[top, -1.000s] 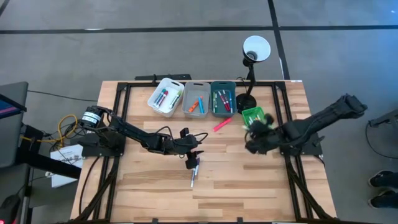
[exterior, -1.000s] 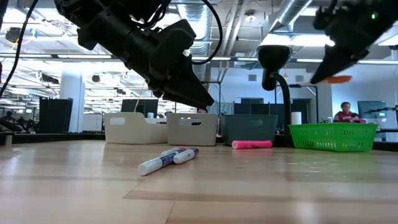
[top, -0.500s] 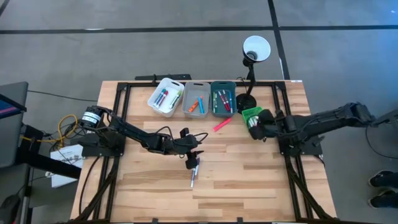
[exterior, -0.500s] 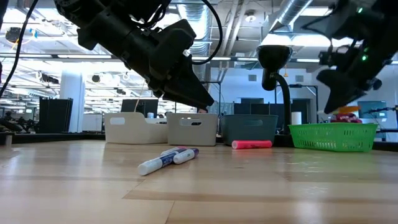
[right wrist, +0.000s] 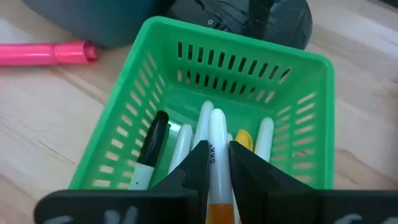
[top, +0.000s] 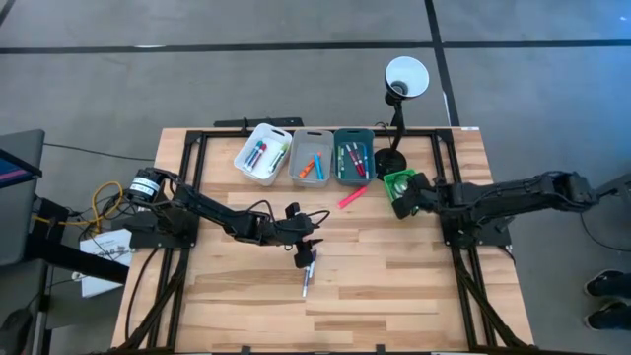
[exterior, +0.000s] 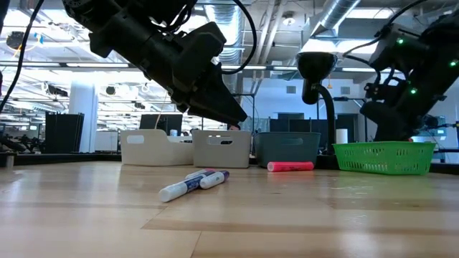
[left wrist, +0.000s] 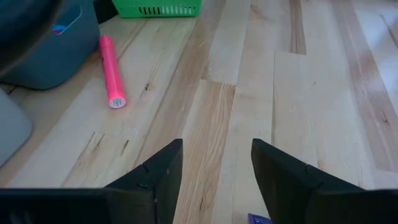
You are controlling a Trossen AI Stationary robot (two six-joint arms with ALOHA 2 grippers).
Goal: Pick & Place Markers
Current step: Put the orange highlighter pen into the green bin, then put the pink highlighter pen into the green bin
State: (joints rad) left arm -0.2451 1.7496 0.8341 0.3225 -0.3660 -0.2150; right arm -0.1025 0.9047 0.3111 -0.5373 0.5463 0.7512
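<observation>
My right gripper [right wrist: 217, 158] hangs over the green basket [right wrist: 124, 118] at the table's right side [top: 399, 185], shut on a marker with a white end and an orange body [right wrist: 216, 134]. Several markers [right wrist: 149, 149] lie on the basket's floor. My left gripper [left wrist: 214, 168] stands open above the table's middle [top: 304, 247], with nothing between its fingers. Below it two markers [top: 307, 273] lie side by side on the wood [exterior: 192, 184]. A pink marker [top: 351, 197] lies flat between the bins and the basket. My right gripper pinches the marker between its two fingers [right wrist: 196, 163]. The marker lies along the fingers, its white end [right wrist: 216, 121] sticking out past their tips and its orange part [right wrist: 217, 211] back between them. The fingers slant down from the table's right side. The marker hangs above the basket's inside.
A white bin [top: 261, 153], a grey bin [top: 312, 156] and a teal bin [top: 353, 156], each with markers inside, stand in a row at the far edge. A black desk lamp [top: 404, 79] stands on its round base [right wrist: 249, 18] just behind the green basket.
My right gripper has swung toward the table's far edge and sunk to just above the green basket, rolling as it went. The orange-and-white marker has stayed between its fingers. My left arm has kept still.
</observation>
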